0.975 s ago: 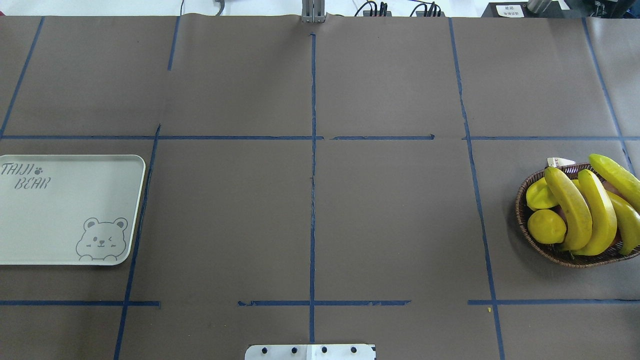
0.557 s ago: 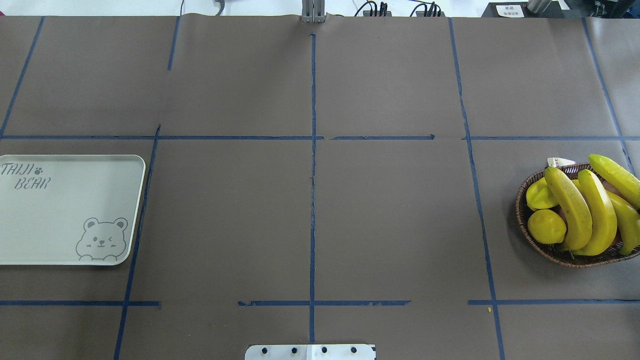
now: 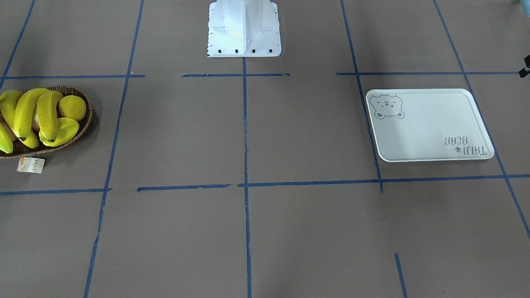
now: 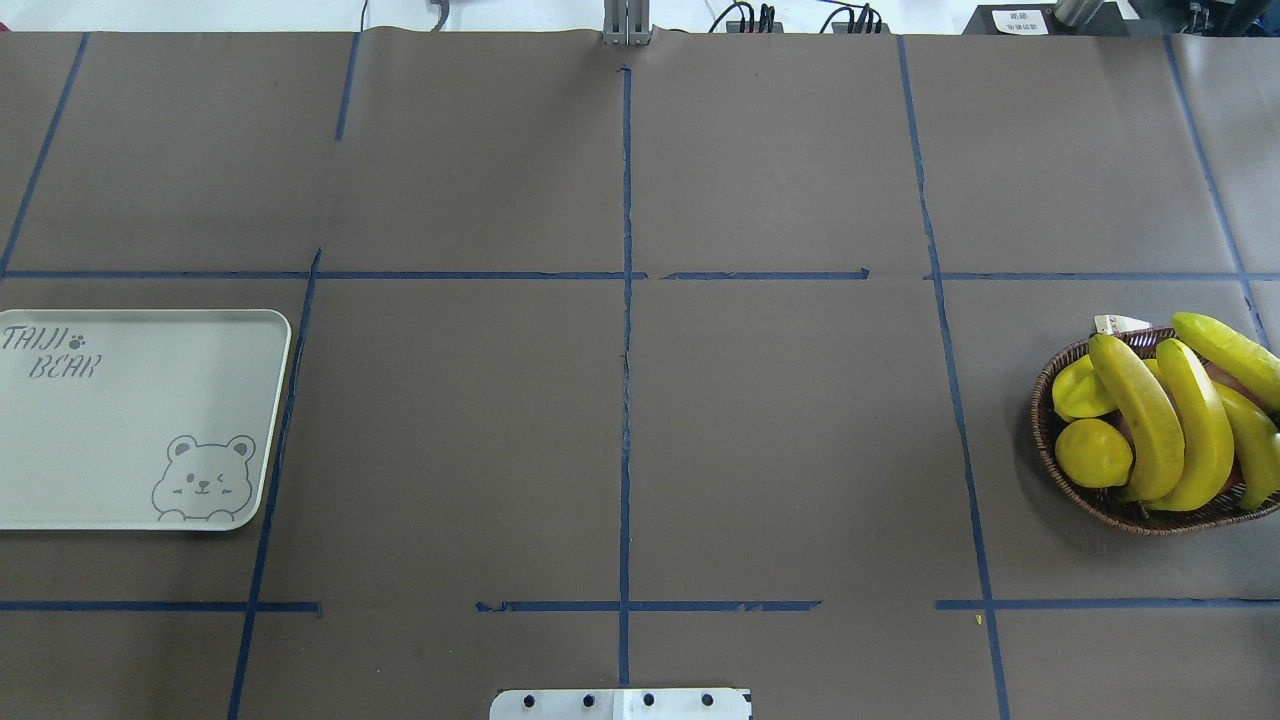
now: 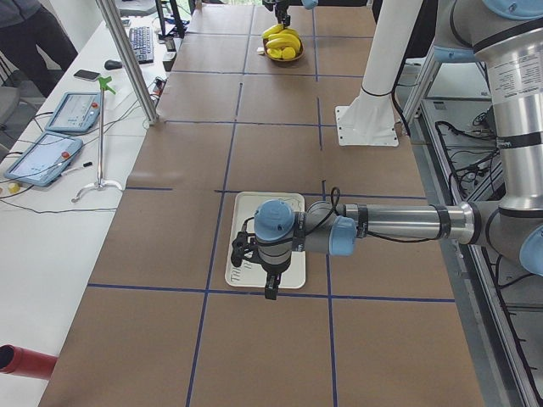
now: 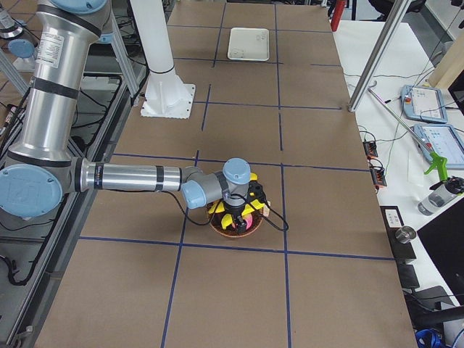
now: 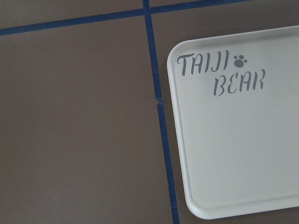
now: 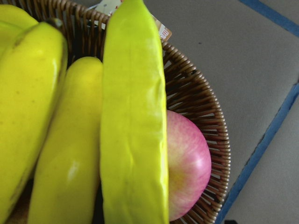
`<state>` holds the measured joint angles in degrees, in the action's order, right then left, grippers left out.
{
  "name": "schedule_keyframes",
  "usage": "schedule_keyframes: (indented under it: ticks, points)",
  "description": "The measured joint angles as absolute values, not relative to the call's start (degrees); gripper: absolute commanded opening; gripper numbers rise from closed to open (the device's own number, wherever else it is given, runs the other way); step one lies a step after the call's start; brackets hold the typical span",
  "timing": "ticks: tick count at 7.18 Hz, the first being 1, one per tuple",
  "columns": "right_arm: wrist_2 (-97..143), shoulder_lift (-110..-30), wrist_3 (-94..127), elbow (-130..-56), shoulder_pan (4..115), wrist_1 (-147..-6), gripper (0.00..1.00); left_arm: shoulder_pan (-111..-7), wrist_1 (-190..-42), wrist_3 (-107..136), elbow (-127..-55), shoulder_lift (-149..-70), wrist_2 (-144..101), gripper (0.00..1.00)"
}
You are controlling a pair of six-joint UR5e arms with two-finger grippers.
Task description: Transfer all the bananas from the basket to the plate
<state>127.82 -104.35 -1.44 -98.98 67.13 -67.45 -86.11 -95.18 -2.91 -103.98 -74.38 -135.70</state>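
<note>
Since a second ago only the outermost banana point(image 4: 1225, 350) has shifted a touch on the far rim of the basket point(image 4: 1043, 440); the rest of the pile sits as it did. All four bananas point(image 4: 1140, 415) are in the basket, at the 3 o'clock edge of the bench point(image 4: 780, 420) in the overhead view. The plate point(image 4: 120, 420) lies bare at the 9 o'clock edge. Two bananas lie side by side with their long axes running roughly 12 to 6 o'clock, bowed toward 3. A third beside them follows nearly the same line, and the outermost one slants from 10 to 4 o'clock. A lemon point(image 4: 1093, 452) and a starfruit point(image 4: 1078, 388) fill the basket's 9 o'clock side. The right wrist view shows a pink apple point(image 8: 189, 163) tucked at 3 o'clock of one banana. The right arm point(image 6: 130, 176) reaches out with its right jaws straight above the bananas, still well apart and closing, with no grip yet. The left arm point(image 5: 399, 222) holds its left jaws over the plate's near end, wide open.
</note>
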Motion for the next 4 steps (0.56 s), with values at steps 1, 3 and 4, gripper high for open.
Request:
schedule_keyframes:
  ticks: [1, 3, 4]
  points:
    - [127.90, -104.28, -1.44, -98.95, 67.10, -67.41, 0.15, -86.10, -95.21, -2.90, -103.98, -74.39, -135.70, 1.00]
    - [128.07, -104.24, -1.43, -99.15, 67.08, -67.34, 0.07, -86.12, -95.25, -2.90, -103.98, -74.40, -135.70, 1.00]
    - [128.20, -104.24, -1.48, -99.40, 67.22, -67.33, 0.06, -86.13, -95.23, -2.90, -103.99, -74.40, -135.70, 1.00]
